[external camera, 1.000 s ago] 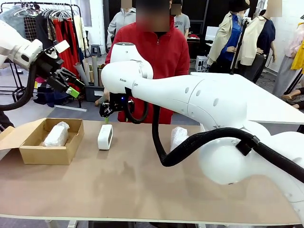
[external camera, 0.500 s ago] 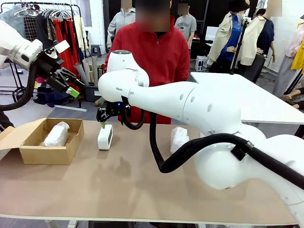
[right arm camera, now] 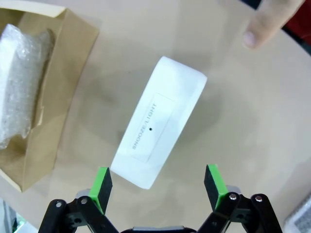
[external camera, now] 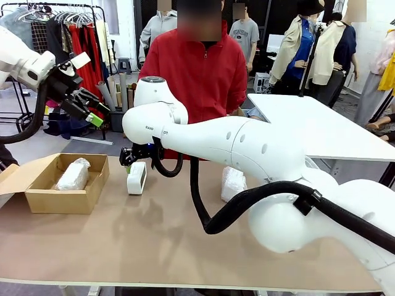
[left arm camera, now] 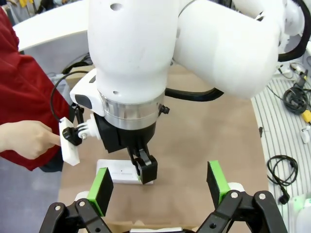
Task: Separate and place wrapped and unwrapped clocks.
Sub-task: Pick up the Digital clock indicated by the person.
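The unwrapped clock [external camera: 136, 177], a white rounded box, stands on the table left of centre. In the right wrist view the clock [right arm camera: 158, 148] lies just below my open right gripper [right arm camera: 158, 186], its top printed SNOOZE/LIGHT and its near end level with the green pads. My right gripper [external camera: 128, 158] hangs directly over it. One wrapped clock [external camera: 73, 174] lies in the cardboard box [external camera: 37, 200]. Another wrapped clock [external camera: 232, 182] sits on the table behind my right arm. My left gripper [external camera: 97, 111] is raised high at the left, open and empty, with the clock [left arm camera: 121, 172] far below it.
A person in a red top stands at the far side, with a hand [right arm camera: 265, 22] near the clock at the table edge. The open cardboard box's flap [external camera: 12, 176] sticks out to the left. My right arm [external camera: 247, 145] spans the table's middle.
My right arm has swung left and lowered, bringing its gripper down over the unwrapped clock. The left arm has stayed still.
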Action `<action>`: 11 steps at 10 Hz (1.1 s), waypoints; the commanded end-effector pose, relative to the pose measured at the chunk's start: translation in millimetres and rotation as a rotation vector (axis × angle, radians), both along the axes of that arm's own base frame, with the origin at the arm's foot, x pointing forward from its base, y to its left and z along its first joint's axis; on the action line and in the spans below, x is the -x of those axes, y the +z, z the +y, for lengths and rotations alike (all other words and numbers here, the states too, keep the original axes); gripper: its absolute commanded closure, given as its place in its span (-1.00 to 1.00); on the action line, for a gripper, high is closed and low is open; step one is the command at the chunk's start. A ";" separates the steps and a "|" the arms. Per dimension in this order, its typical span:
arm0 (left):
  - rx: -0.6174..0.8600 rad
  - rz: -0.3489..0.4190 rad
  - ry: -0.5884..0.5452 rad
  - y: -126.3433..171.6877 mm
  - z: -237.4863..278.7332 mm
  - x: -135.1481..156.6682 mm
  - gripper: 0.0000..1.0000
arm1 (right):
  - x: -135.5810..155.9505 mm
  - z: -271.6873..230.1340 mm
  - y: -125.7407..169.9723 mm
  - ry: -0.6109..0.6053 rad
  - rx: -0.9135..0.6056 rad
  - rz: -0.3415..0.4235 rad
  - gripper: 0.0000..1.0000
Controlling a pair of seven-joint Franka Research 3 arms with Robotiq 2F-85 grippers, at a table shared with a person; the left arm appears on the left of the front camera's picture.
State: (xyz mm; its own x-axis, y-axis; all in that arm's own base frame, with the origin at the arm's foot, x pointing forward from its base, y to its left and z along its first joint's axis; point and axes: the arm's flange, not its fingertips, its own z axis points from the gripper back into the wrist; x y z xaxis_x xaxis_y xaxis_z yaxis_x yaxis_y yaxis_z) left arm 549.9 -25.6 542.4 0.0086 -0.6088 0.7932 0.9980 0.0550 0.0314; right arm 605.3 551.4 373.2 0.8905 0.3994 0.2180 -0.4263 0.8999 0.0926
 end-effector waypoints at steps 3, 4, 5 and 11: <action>0.003 0.005 -0.002 1.3 1.2 1.2 -1.00 | -82.2 83.0 6.5 -0.037 -0.061 -0.012 -1.00; 0.003 0.005 -0.002 1.3 1.2 1.2 -1.00 | -84.3 84.5 3.2 -0.042 -0.067 -0.014 -1.00; 0.003 0.005 -0.002 1.3 1.2 1.2 -1.00 | -86.9 87.1 -0.7 -0.062 -0.078 -0.014 -1.00; 0.003 0.005 -0.002 1.3 1.2 1.2 -1.00 | -98.7 95.3 -31.4 -0.108 -0.062 0.034 -1.00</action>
